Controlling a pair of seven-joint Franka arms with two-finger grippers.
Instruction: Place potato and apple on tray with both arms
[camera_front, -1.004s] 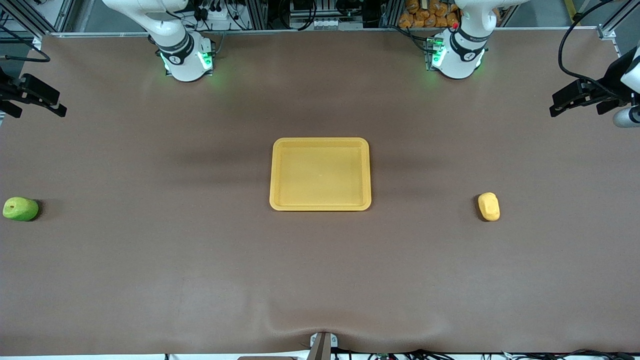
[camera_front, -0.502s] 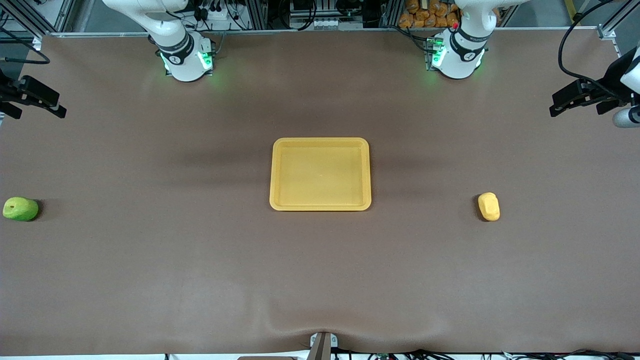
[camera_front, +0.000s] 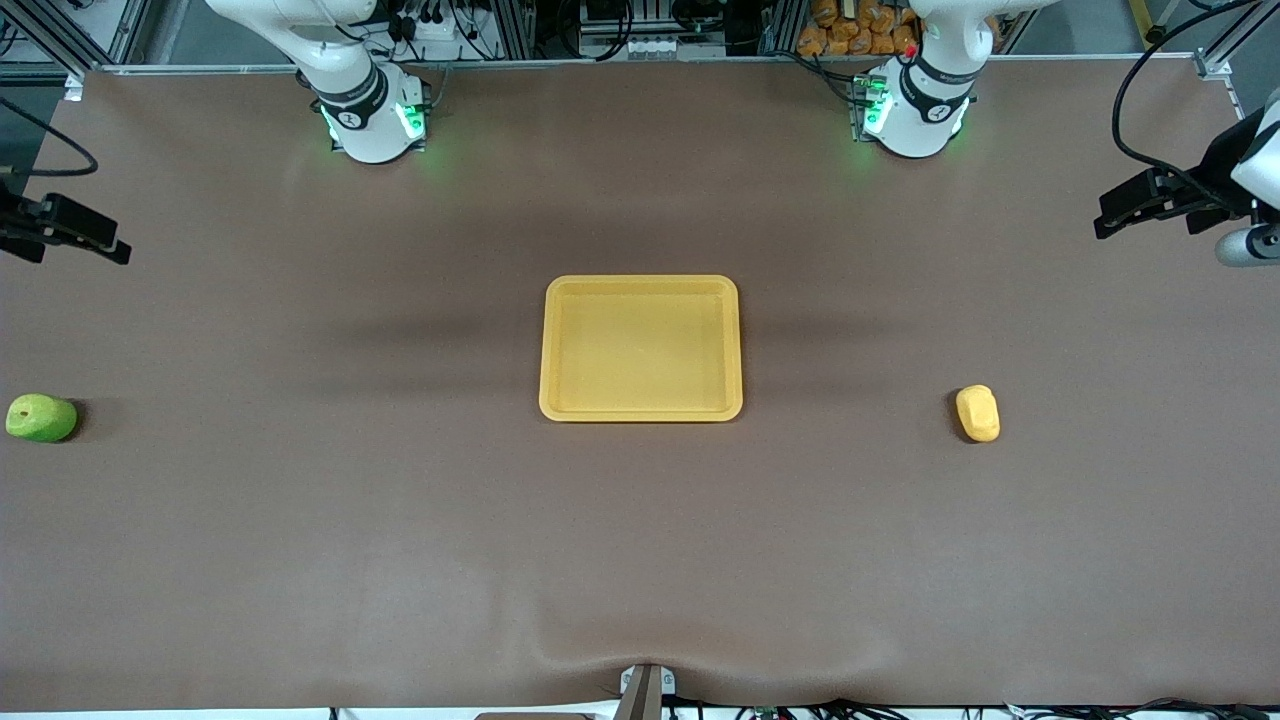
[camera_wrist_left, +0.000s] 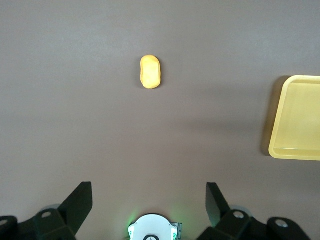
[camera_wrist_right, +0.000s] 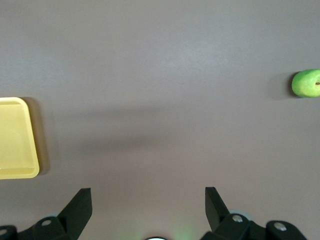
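Note:
The yellow-orange tray (camera_front: 640, 283) lies empty at the table's middle. The green apple (camera_front: 40, 417) lies on the mat at the right arm's end of the table. The yellow potato (camera_front: 978, 413) lies on the mat toward the left arm's end. My right gripper (camera_front: 112, 250) is open and empty, up over the mat at its end of the table, apart from the apple. My left gripper (camera_front: 1104, 222) is open and empty over the mat at its end, apart from the potato. The left wrist view shows the potato (camera_wrist_left: 150, 72) and tray (camera_wrist_left: 278, 120). The right wrist view shows the apple (camera_wrist_right: 306, 83) and tray (camera_wrist_right: 34, 145).
The brown mat (camera_front: 640, 540) covers the table. The two arm bases (camera_front: 372, 120) (camera_front: 915, 115) stand along the edge farthest from the front camera. A small clamp (camera_front: 645, 690) sits at the edge nearest it. Cables and orange items lie off the table past the bases.
Both grippers have shifted a little over their ends of the table, the right one more. The apple, potato and tray have not moved.

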